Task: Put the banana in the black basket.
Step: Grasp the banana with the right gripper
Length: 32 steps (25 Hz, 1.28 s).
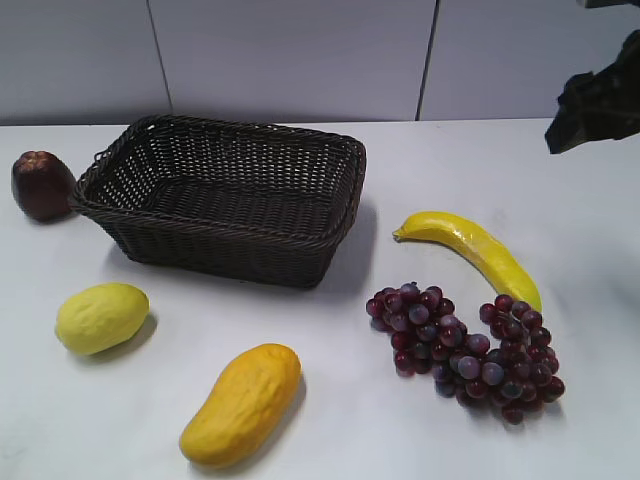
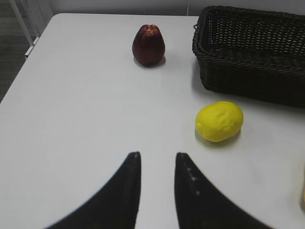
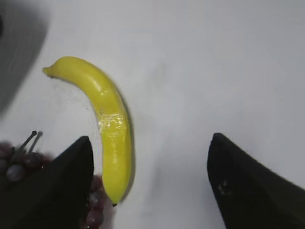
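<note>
Approach step: your right gripper [image 3: 147, 186] hangs wide open above the banana [image 3: 107, 119]. Centre over it, descend, grasp, then carry to the basket [image 1: 225, 195].

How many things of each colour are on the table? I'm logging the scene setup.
Yellow: 3 (banana, lemon-like fruit, mango-shaped fruit)
Dark red or purple: 2 (grape bunch, dark red fruit)
Black: 1 (black basket)
Total: 6
</note>
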### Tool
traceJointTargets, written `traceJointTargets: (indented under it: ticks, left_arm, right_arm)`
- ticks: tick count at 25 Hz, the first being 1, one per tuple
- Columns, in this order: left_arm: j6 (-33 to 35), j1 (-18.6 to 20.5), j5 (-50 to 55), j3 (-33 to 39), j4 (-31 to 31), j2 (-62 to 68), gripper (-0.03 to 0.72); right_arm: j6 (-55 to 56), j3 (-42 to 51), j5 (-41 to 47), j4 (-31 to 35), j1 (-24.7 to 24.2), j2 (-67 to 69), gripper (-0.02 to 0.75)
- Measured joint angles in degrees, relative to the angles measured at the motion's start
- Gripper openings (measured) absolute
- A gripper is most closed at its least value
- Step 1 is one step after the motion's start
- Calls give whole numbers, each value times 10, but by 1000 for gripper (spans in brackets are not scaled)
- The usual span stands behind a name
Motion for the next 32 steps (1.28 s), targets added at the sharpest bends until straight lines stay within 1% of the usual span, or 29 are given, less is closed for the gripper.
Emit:
traceJointTargets:
  ticks: [5, 11, 21, 26, 32]
  left_arm:
    - [0, 0, 0, 0, 0, 0, 239]
    - [0, 0, 0, 0, 0, 0, 239]
    - [0, 0, 0, 0, 0, 0, 239]
    - [0, 0, 0, 0, 0, 0, 239]
    - [0, 0, 0, 0, 0, 0, 239]
  right_arm:
    - [-12, -27, 11, -3, 54, 55, 591]
    - [-14, -31, 10, -32, 89, 126, 591]
    - [-12, -47, -17, -45, 92, 224, 591]
    - [-12, -54, -46, -57, 92, 248, 591]
    - [-9, -57, -48, -72, 92, 277, 583]
